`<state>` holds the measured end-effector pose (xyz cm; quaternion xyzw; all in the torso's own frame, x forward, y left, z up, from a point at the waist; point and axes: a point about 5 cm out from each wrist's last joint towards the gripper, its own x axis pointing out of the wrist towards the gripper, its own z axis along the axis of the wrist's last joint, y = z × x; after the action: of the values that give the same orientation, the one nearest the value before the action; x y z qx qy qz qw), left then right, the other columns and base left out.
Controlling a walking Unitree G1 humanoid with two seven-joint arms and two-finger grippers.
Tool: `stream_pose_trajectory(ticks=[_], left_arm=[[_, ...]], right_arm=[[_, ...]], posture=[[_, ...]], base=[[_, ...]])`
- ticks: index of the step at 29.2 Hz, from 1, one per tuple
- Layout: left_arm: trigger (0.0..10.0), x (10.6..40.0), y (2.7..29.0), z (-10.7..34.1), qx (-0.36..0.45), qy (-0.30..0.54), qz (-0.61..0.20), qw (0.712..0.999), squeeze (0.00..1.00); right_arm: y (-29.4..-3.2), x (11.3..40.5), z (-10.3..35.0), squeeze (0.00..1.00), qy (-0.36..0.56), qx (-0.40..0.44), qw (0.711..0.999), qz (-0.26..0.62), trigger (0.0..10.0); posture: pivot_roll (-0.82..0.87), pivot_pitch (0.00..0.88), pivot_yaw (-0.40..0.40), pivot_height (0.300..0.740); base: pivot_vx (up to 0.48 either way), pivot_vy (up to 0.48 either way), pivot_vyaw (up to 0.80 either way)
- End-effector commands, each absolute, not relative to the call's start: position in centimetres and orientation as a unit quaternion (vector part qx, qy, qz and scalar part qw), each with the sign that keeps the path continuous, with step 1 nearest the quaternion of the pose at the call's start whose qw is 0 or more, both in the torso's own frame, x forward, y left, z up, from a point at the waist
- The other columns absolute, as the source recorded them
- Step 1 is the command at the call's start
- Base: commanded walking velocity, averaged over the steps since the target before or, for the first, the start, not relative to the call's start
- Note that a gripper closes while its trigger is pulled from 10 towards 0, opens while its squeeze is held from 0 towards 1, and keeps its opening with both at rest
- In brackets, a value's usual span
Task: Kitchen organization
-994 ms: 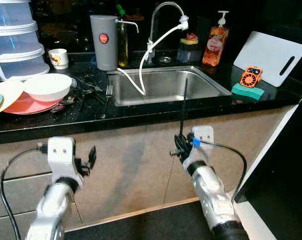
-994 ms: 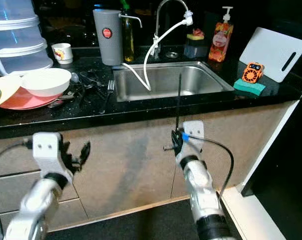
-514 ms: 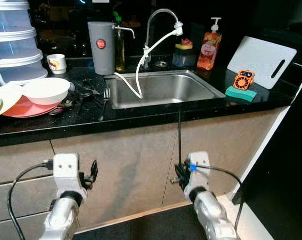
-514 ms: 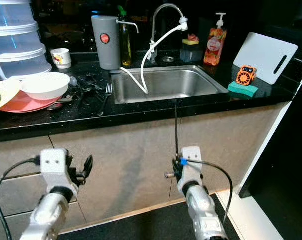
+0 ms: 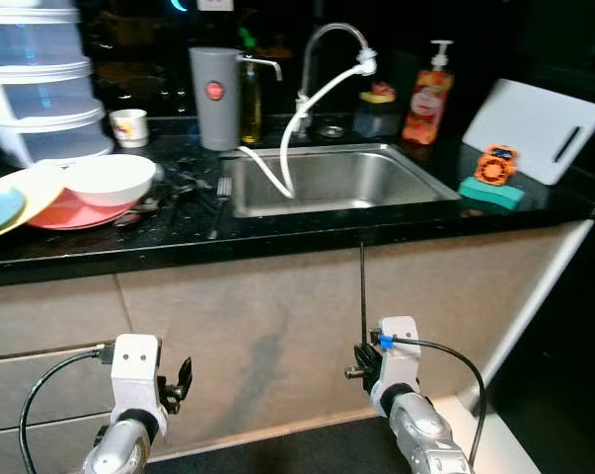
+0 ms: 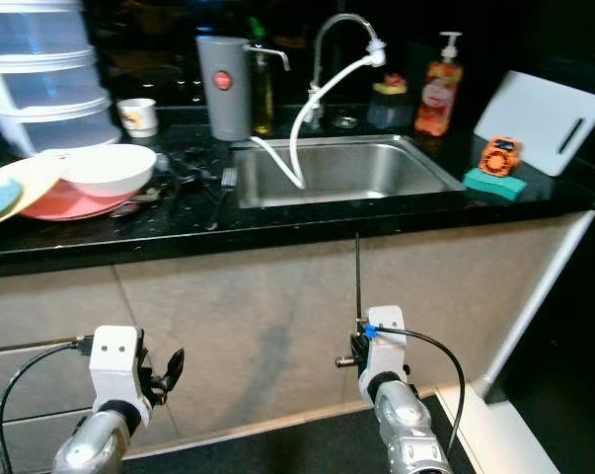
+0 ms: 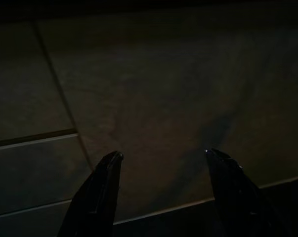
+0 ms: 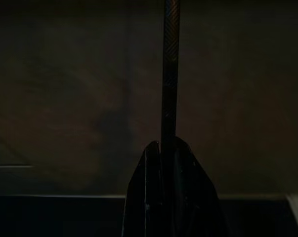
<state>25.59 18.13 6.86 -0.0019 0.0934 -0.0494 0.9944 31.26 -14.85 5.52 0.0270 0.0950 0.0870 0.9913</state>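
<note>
The robot stands facing a black counter [image 5: 277,242] that crosses the middle of the frame, with both arms low in the bottom of the frame, in front of the beige cabinet fronts [image 5: 267,336].

The right tool [image 5: 368,354], bottom centre-right, is closed on a thin black rod [image 5: 362,291] that stands upright from its fingers, its tip reaching about to the counter edge. The right wrist view shows the fingers pinched tight around the rod's base. The left tool [image 5: 184,377], bottom left, is empty with its fingers spread apart, as the left wrist view shows clearly.

The things to tidy lie on the counter. At upper left sit a white bowl [image 5: 110,178] on stacked plates [image 5: 31,202], with loose cutlery [image 5: 193,188] beside them and a fork [image 5: 221,188] by the sink [image 5: 336,178]. At upper right a green sponge [image 5: 489,191] and an orange gadget [image 5: 495,165] sit near a white cutting board [image 5: 534,118].

This looks like a carrying or approach step: the rod is in hand but not yet placed. Next, the right arm likely needs to rise above the counter edge and find a spot for the rod; where it belongs I cannot tell.
</note>
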Motion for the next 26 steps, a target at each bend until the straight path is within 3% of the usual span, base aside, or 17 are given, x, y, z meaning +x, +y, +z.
stream_pose_trajectory(ticks=[1,11,19,26], left_arm=[[10.0,25.5,18.1,6.9,0.010,0.090,-0.058,0.994,0.00],[10.0,26.0,18.1,7.6,0.014,0.072,-0.046,0.996,0.00],[10.0,26.0,18.4,7.8,0.003,0.059,-0.025,0.998,0.00],[10.0,25.7,18.1,8.1,0.007,0.041,-0.028,0.999,0.00]], right_arm=[[-14.7,31.2,5.3,0.00,0.098,0.032,0.991,0.084,10.0],[-14.4,31.4,5.4,0.00,0.090,0.050,0.991,0.090,10.0],[-14.1,31.0,5.3,0.00,0.091,0.047,0.989,0.102,10.0],[-14.3,30.5,5.1,0.00,0.094,0.044,0.989,0.107,10.0]], posture=[[0.05,0.017,-0.026,0.740],[0.05,0.022,-0.026,0.740],[0.03,0.044,-0.038,0.740],[0.03,0.080,-0.058,0.740]], base=[[0.000,0.000,0.80],[0.000,0.000,0.04],[0.000,-0.394,0.00],[0.000,0.000,0.00]])
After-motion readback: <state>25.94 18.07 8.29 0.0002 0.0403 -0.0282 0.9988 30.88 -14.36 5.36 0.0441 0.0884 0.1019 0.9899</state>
